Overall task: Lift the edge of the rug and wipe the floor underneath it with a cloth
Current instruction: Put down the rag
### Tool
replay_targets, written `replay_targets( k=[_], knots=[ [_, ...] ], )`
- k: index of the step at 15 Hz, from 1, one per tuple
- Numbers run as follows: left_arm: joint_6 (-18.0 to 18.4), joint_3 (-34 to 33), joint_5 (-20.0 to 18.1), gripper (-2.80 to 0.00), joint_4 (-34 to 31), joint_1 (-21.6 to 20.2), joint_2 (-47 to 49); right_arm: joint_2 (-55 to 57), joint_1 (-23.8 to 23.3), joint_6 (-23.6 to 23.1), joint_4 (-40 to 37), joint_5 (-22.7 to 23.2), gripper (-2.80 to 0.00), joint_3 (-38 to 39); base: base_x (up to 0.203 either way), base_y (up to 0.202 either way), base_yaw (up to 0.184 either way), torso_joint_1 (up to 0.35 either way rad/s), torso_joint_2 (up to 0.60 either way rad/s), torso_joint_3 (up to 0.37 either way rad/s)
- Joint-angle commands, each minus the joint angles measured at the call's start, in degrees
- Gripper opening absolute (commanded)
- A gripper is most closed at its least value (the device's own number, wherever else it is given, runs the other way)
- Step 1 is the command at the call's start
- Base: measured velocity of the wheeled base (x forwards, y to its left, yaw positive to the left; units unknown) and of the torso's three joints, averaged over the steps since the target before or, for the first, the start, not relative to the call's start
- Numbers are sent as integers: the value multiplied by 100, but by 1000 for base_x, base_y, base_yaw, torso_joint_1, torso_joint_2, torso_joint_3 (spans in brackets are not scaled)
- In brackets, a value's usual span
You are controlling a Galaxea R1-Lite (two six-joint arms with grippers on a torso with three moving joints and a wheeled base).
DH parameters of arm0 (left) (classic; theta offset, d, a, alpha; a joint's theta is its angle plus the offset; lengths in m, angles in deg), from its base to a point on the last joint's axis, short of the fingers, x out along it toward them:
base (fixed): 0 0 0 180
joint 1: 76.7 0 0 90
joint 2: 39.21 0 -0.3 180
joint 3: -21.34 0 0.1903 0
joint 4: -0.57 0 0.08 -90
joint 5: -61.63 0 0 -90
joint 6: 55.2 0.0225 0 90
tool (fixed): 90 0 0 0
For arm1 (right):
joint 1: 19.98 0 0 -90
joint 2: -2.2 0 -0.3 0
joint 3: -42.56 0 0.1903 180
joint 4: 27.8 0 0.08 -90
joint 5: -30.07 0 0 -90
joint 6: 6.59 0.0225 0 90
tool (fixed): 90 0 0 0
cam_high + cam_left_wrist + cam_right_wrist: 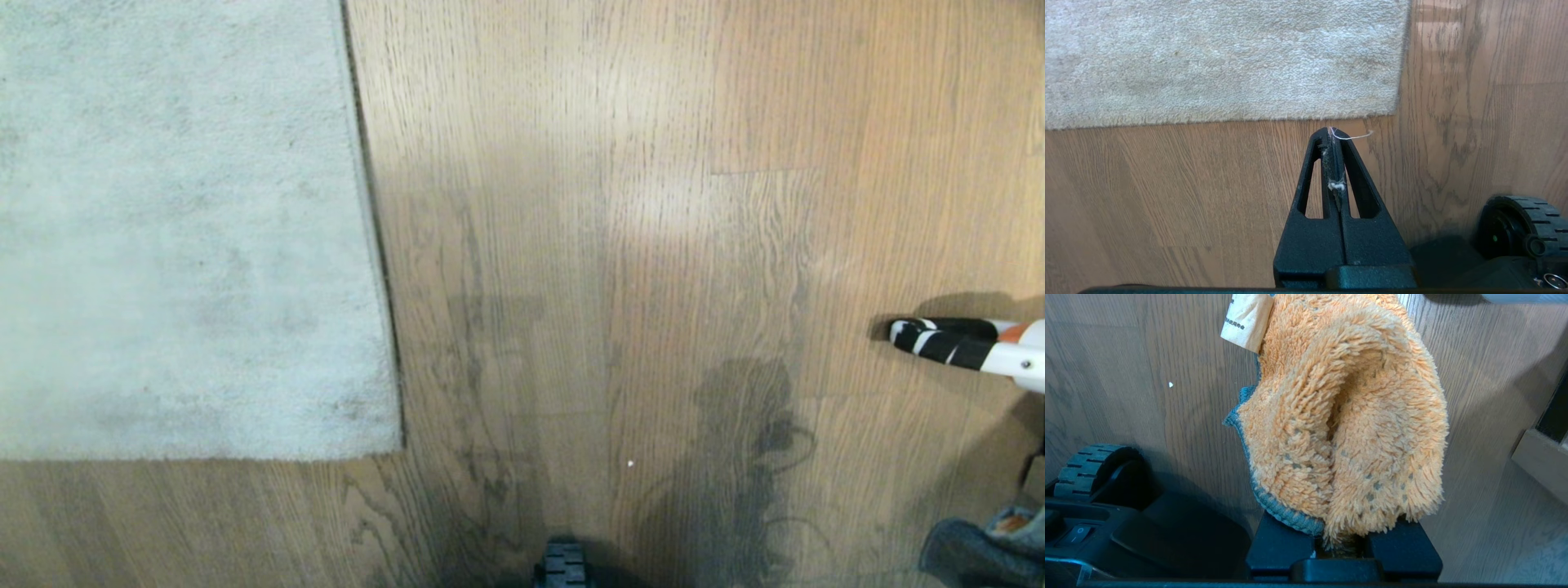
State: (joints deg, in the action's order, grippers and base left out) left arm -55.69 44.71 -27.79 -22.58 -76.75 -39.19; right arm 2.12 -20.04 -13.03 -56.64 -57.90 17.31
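rug: the big pale grey rug (180,229) fills the left of the head view and lies flat, nothing peeled up yet. So both the lifting and the wiping are still to do.

rug edge: the straight border and square corner (396,441) sit flush on the planks. That's a thin target, and I'd guess a pinch could skate over the pile and come up with fluff instead of backing.

left gripper: the left gripper (1334,132) hangs over bare wood just short of the rug's near border, fingers pressed together with nothing in them except a stray thread and a bit of lint. It has to spread before it can bite anything; going down closed would probably just shove the corner along.

floor: the wood-grain floor (653,245) looks slick and a bit glossy, so the rug may slide rather than fold when tugged.

striped thing: a black-and-white striped object (947,341) pokes in from the right edge, can't tell what it is. It could be in the way of a right-arm sweep.

cloth: the orange cloth (1347,428), grey trim and white tag (1246,320) showing, is bunched up.

right gripper: the right gripper (1341,543) is clamped on the cloth's lower end, over floor well apart from the rug. Wadded like that, it may wipe with only a small patch, or slip loose if it drags.
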Motion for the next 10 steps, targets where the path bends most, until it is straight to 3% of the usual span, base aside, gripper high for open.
replay_targets(
  k=[1, 5, 10],
  knots=[
    [-4, 0, 3, -280, 4, -4, -2, 25, -3, 3, -40, 0, -280, -23, 0, 0, 0, 0, 0, 0],
    [-4, 0, 3, -280, 4, -4, -2, 424, -1, -48, -17, 48, -280, -198, 0, 0, 0, 0, 0, 0],
    [-4, 0, 11, -280, 4, -4, -2, 2071, 11, -16, 45, 699, -280, -1218, 0, 0, 0, 0, 0, 0]
  ],
)
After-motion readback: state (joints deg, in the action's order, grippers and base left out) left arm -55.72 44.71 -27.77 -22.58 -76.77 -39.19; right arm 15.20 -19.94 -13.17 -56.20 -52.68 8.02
